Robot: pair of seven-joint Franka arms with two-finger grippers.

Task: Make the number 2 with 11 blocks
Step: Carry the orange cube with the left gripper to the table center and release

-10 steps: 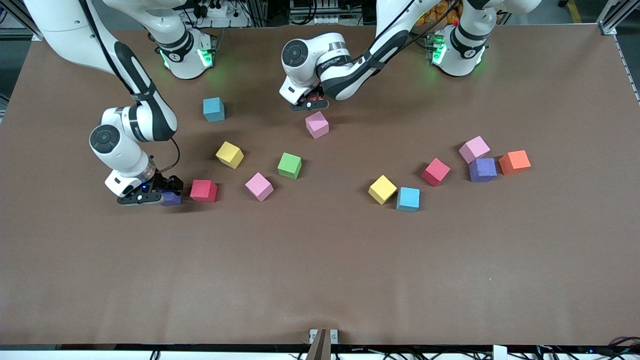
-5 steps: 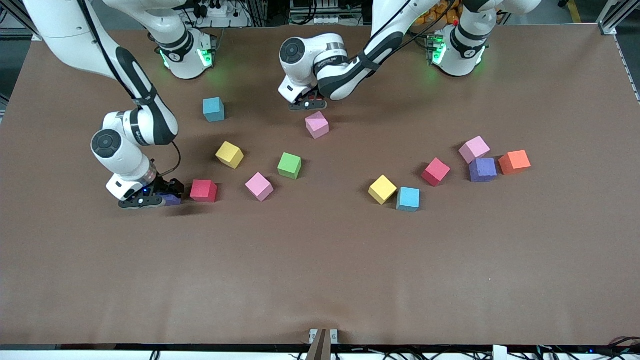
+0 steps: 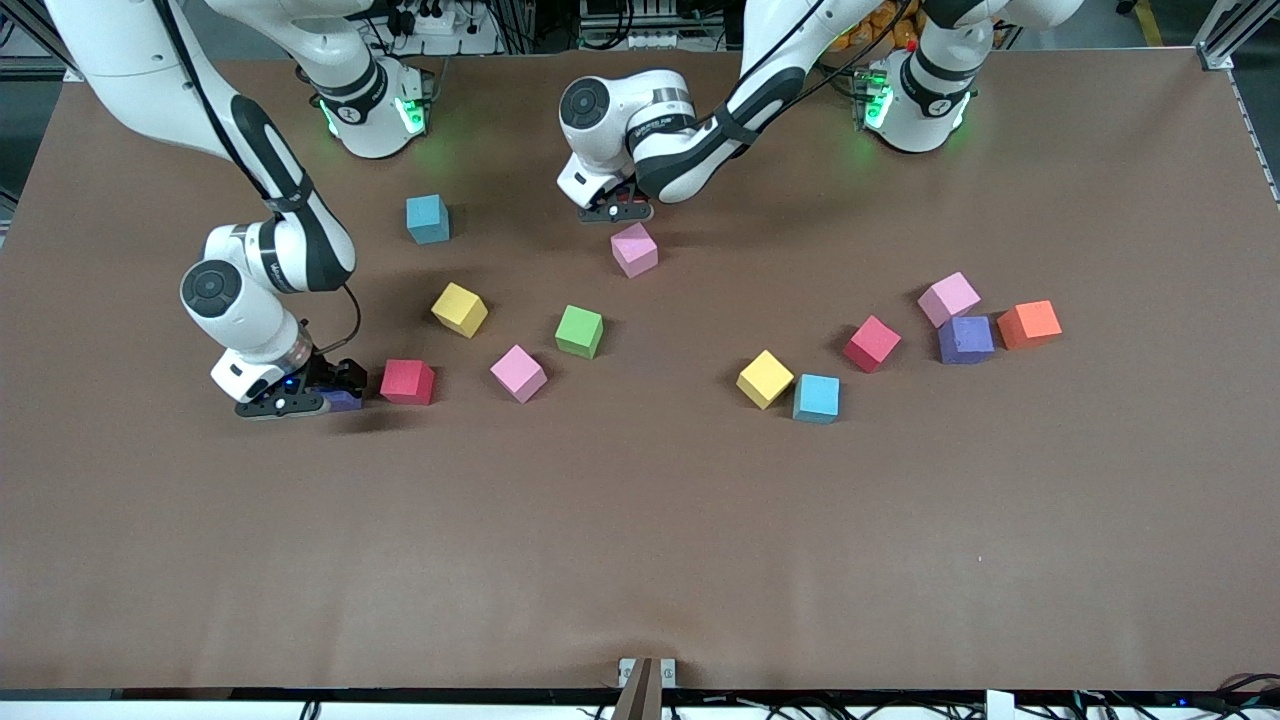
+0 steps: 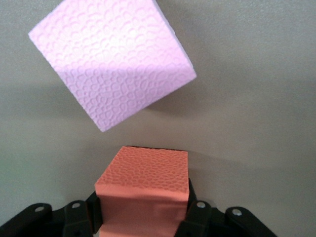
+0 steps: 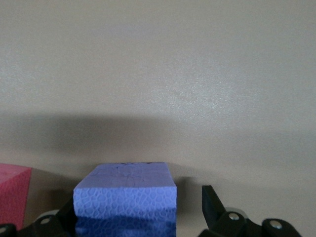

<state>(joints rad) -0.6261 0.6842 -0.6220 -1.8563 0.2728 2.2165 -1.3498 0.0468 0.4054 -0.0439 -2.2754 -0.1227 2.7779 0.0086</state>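
Observation:
My left gripper is shut on a salmon-red block, low over the table right beside a tilted pink block. My right gripper is down at the table and open, its fingers on either side of a purple block; a gap shows between the block and one finger. A red block sits close beside that purple one. No number 2 shape shows.
Loose blocks lie scattered: blue, yellow, green, pink. Toward the left arm's end lie yellow, blue, red, pink, purple and orange. Bare table lies nearer the camera.
Both hands shifted only slightly. The left gripper kept its hold on the salmon-red block, and the right gripper stayed open around the purple block.

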